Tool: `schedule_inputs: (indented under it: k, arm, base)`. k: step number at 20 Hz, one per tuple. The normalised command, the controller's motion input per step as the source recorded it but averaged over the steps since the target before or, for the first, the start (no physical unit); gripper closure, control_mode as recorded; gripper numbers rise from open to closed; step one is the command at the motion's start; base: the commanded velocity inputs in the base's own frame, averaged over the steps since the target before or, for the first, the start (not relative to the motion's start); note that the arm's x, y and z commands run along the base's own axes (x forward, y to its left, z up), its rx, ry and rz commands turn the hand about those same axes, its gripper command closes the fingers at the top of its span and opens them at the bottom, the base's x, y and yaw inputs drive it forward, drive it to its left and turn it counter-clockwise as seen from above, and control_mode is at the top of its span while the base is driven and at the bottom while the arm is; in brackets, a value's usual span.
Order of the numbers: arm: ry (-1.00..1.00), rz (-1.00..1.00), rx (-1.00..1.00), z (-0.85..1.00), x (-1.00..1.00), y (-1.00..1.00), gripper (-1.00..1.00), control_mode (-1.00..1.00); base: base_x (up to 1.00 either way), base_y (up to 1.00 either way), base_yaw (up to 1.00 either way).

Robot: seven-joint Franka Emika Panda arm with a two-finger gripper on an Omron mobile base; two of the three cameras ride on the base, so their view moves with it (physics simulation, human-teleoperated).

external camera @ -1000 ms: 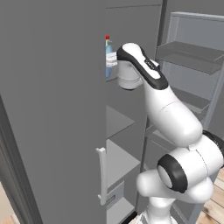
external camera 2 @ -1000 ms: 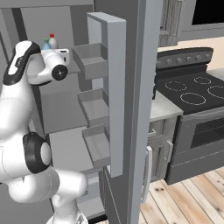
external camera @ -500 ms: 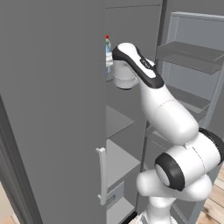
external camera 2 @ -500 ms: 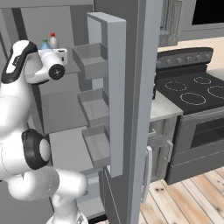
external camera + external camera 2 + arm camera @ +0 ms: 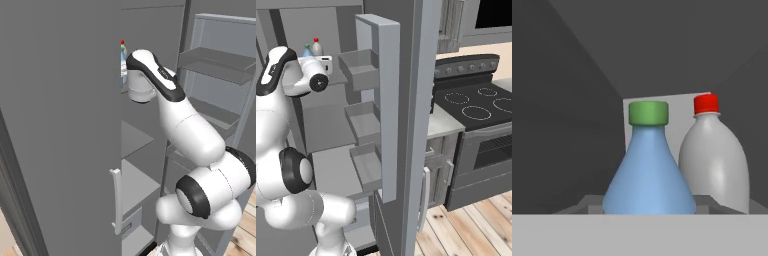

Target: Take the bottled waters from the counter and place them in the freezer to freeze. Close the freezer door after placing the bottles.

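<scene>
Since a second ago, wrist and gripper (image 5: 327,64) have pushed deeper toward the upper left of the left base view, carrying the blue bottle (image 5: 649,167) further into the freezer (image 5: 321,125). Jaws appear pinched on its lower body, judged by its closeness in the hand view. It stands upright, green-capped, just beside the red-capped white bottle (image 5: 717,157) on the top shelf, evidently grouped for freezing. The freezer door (image 5: 60,130) stands open.

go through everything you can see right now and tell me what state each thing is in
Blue bottle: upright on a freezer shelf.
White bottle: upright beside it.
Freezer door: open.
Other fridge door: open.
Gripper: shut; whether it holds a bottle can't be told.
Stovetop: bare.
</scene>
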Motion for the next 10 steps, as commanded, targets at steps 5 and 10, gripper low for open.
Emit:
schedule_inputs:
  k: [5,10]
  arm:
    - [0.05,0.0,0.0,-0.26,0.0,0.23,1.0,-1.0]
    - [0.02,0.0,0.0,-0.04,0.01,0.05,-1.0,-1.0]
  base:
    - [0.0,0.0,0.0]
    - [0.0,0.0,0.0]
